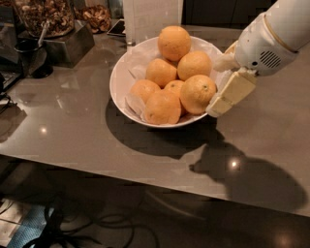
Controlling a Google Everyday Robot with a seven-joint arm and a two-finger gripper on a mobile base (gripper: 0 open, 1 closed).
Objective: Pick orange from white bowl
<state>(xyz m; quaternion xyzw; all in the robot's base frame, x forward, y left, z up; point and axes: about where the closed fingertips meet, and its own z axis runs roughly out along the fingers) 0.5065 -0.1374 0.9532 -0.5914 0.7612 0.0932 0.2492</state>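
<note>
The white bowl (117, 82), lined with crumpled white paper, sits on the grey-brown counter and holds several oranges. The orange (196, 94), paler yellow-orange with a small dark stem dot, lies at the bowl's right front. My gripper (218, 86) comes in from the upper right on a white arm and sits at the bowl's right rim. Its cream fingers (231, 91) are apart, the lower one right beside the orange's right side. It holds nothing. Smaller, deeper-orange fruits fill the rest of the bowl, one (174, 42) on top at the back.
A white upright holder (152, 17) stands just behind the bowl. A metal box (68, 43), a jar of dried goods (43, 14) and a dark cup with a utensil (30, 55) stand at the back left. The counter's front edge (145, 181) runs across below, with cables on the floor.
</note>
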